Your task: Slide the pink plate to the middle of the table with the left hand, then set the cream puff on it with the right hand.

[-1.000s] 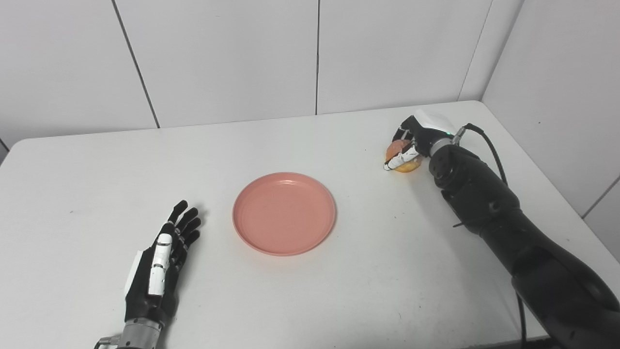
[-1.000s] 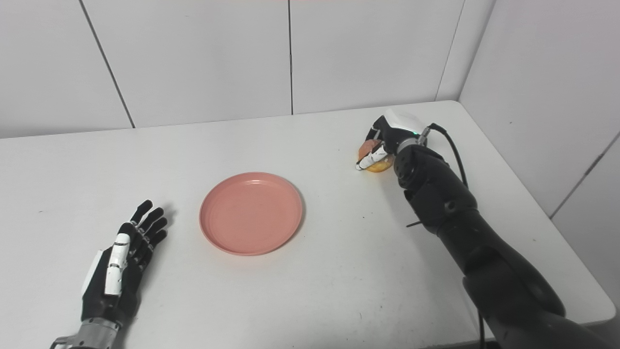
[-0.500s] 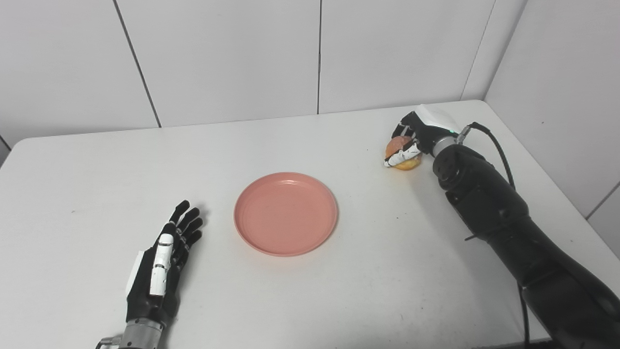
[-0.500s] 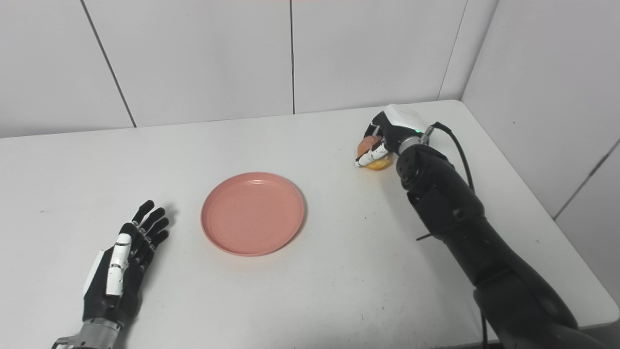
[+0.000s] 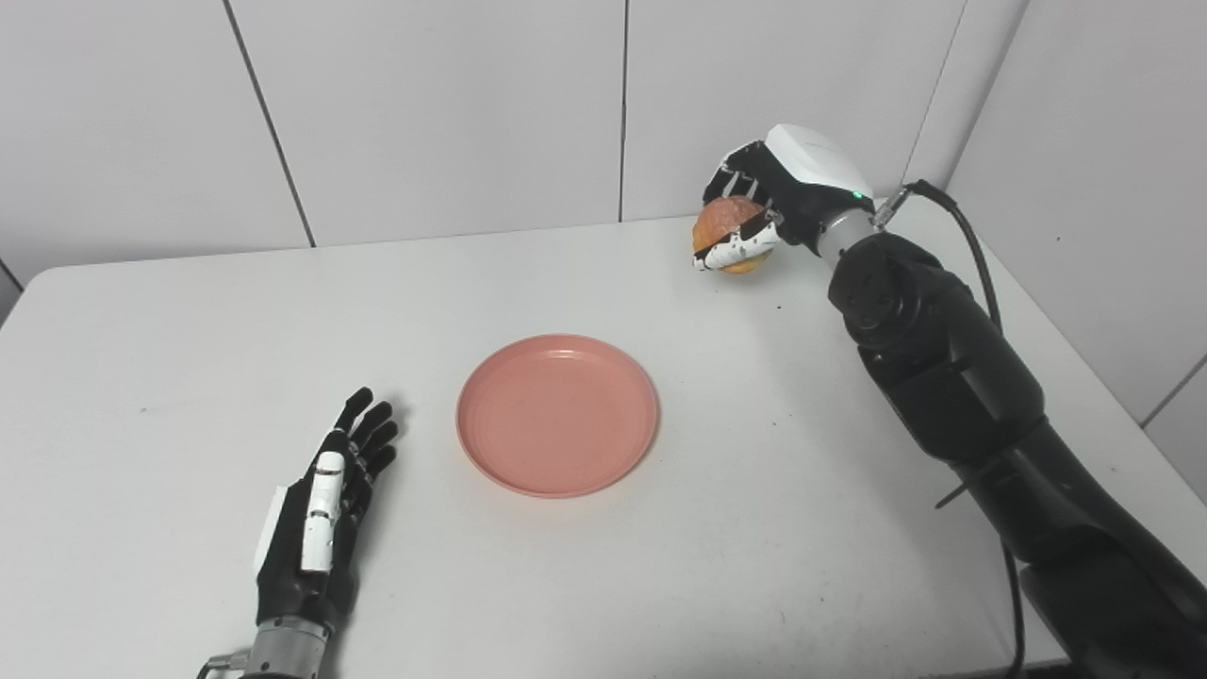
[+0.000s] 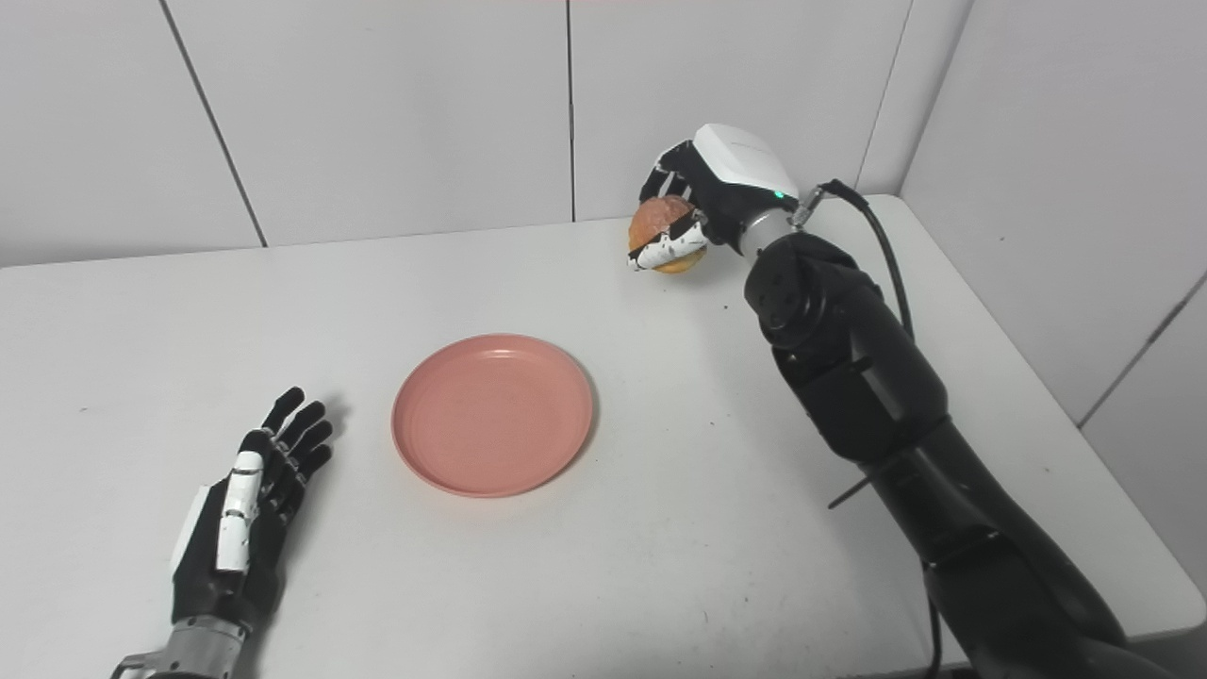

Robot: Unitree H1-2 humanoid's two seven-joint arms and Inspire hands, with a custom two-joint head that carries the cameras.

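The pink plate [image 5: 556,413] lies flat in the middle of the white table [image 5: 170,339]. My right hand [image 5: 768,203] is shut on the golden-brown cream puff [image 5: 724,224] and holds it in the air above the far right part of the table, well up and to the right of the plate. Its fingers wrap over the puff's top and its thumb crosses the front. My left hand [image 5: 325,509] rests open on the table at the near left, fingers stretched toward the plate, a short gap from its rim.
White wall panels [image 5: 424,113] rise behind the table and along its right side. A black cable [image 5: 971,273] loops off my right wrist. The table's right edge [image 5: 1084,368] runs close beside my right arm.
My right hand has lifted the cream puff off the table and carried it up and leftward, toward the plate. The left hand and the plate have stayed put.
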